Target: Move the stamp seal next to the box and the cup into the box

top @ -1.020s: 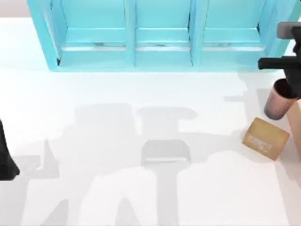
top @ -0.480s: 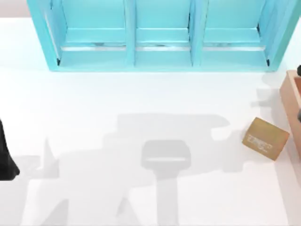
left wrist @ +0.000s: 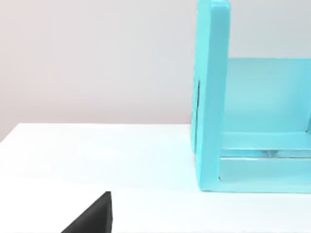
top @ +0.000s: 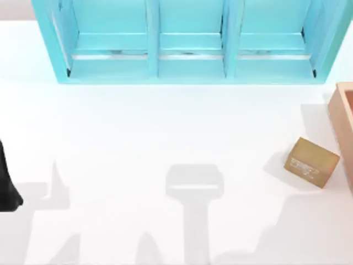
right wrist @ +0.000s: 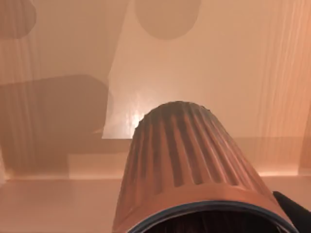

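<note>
The small tan-brown rectangular stamp seal (top: 311, 162) lies on the white table (top: 165, 132) at the right of the top view's frame, turned at a slant, with its pale engraved mark on the upward face. It sits just beside the large orange-tan wooden box (top: 343, 118), whose thick wall shows at the right edge of the frame; a narrow strip of table appears to separate the two, though the gap is hard to judge. A turquoise shelf unit (top: 187, 38) with three open compartments spans the upper part of the frame.

In the right wrist view the dark reddish-brown ribbed cup (right wrist: 187, 165) fills the lower centre of the frame, its dark rim nearest the camera and its narrower base pointing away toward the box's (right wrist: 233, 58) smooth orange-tan inner floor. A dark sliver at the lower right corner, touching the cup's rim, is part of the right gripper (right wrist: 294, 209), which is holding the cup.

The left arm (top: 6, 185) stays parked at the left edge of the top view. In the left wrist view a black wedge sits at the bottom of the frame, with the shelf unit's (left wrist: 214, 97) side panel at the right.
</note>
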Controlling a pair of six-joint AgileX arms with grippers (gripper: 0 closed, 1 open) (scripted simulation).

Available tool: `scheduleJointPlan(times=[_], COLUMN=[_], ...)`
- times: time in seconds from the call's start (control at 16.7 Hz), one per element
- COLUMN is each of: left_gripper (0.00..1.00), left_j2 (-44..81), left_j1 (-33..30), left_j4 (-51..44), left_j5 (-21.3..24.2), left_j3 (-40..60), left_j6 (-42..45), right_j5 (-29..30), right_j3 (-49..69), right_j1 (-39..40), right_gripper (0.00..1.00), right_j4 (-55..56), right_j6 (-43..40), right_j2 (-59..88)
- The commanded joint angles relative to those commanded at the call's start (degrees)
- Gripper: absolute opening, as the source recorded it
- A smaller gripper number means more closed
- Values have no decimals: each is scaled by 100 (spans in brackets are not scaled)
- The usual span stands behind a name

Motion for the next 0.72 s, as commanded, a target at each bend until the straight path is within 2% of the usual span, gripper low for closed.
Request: scheduleJointPlan(times=[0.18,0.48,0.72], left_gripper=[100,100,100], left_j2=[0,0,0], left_j1=[0,0,0], left_j4=[0,0,0], left_j5=[0,0,0], left_j3=[0,0,0], left_j6=[0,0,0], right_j5=[22,27,20], right_j3=[-321,-326,-750], right_j1=[-340,-312,-258], right_gripper=[0,0,0], right_j4=[73,77,580], right_j6=[-335,-333,-312], right_j2=[-303,-272,-219])
